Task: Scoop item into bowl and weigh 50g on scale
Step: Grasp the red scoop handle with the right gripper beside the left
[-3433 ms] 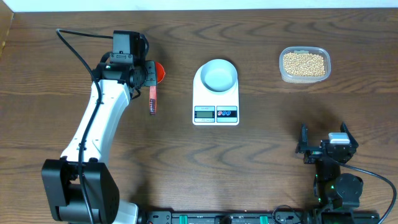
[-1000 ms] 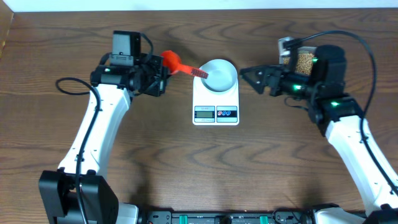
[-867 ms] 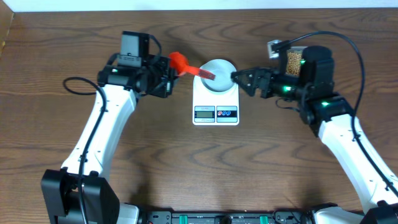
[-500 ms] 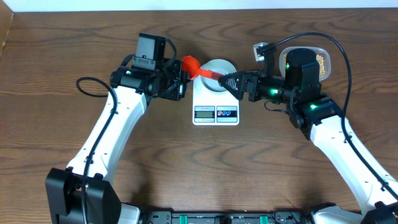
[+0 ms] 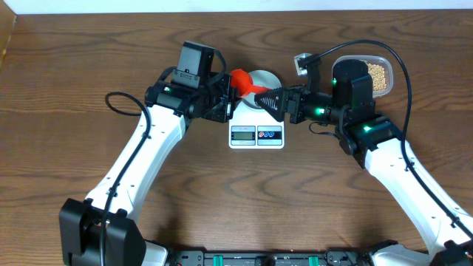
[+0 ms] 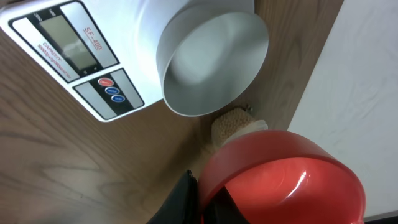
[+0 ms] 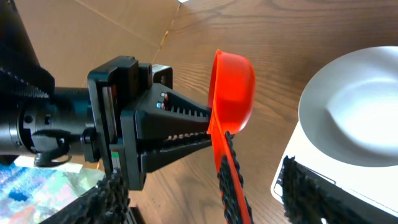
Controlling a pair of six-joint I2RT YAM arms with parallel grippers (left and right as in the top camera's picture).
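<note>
nearer the scale (image 5: 256, 134) now, left gripper (image 5: 230, 97) clamps the red scoop (image 5: 242, 79) (right gripper (image 5: 272, 102) gapes around its handle).

Wooden table (image 5: 222, 193) with scale (image 5: 256, 135), tub (image 5: 390, 74)

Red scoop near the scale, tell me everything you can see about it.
The red scoop looks like glossy plastic: a round, deep cup and a long, narrow handle with dark ribbing toward its end. The cup is empty. It is held off the table beside the bowl on the scale, handle pointing at the right arm. The left end effector is shut on it where handle meets cup; the right end effector stands open around the handle, not visibly touching it.
</note>
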